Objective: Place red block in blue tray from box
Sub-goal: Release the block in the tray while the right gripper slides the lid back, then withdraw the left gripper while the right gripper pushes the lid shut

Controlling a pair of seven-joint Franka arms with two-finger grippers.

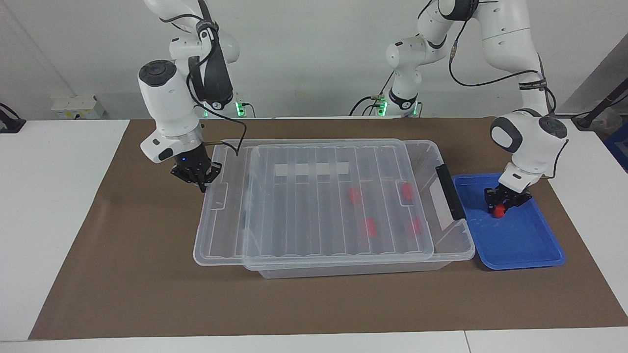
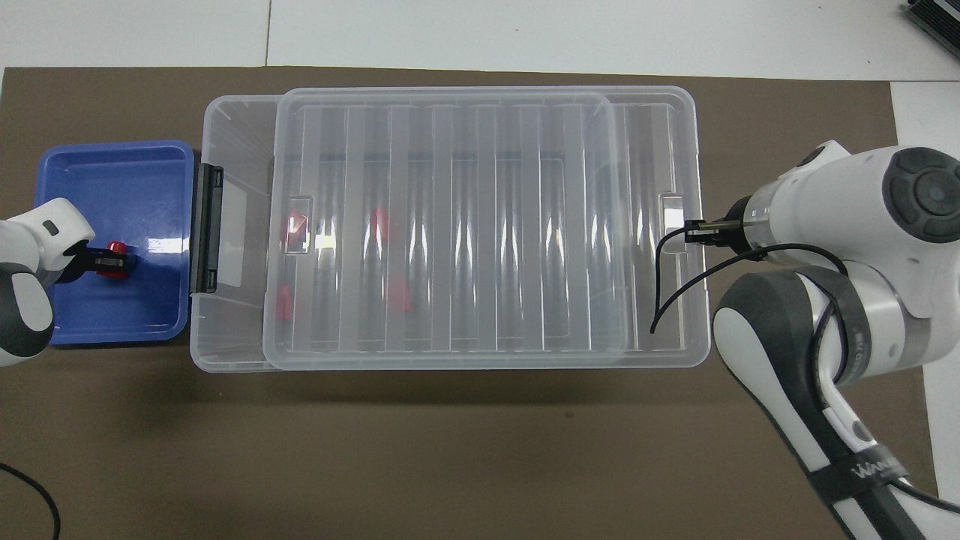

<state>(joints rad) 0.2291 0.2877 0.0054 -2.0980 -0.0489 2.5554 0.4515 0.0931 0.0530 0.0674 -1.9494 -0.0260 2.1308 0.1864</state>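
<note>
Left pincer is low inside the blue tray, which sits at the left arm's end of the worktop, just beside the handle end of the box. The red block is between the pincer tips, at or just above the tray floor; the fingers are opening around it, though contact with the floor cannot be confirmed from either view. Step in hand, as judged: release the block in the tray. To do it well, part the fingers only once the block bears on the tray floor, open just enough to clear it, then rise straight up so the tips do not drag or tip it; keep clear of the tray rim toward the robots. Right pincer is at the edge of the lid toward the right arm's end, fingers apparently gripping the lid's lip; the lid lies nearly over the whole box, overhanging at that end. Hard to read: the other red blocks inside the box show only as blurred red patches through the ribbed lid, so their pose is unclear. In the overhead view the left pincer's fingers hide much of the block.
</note>
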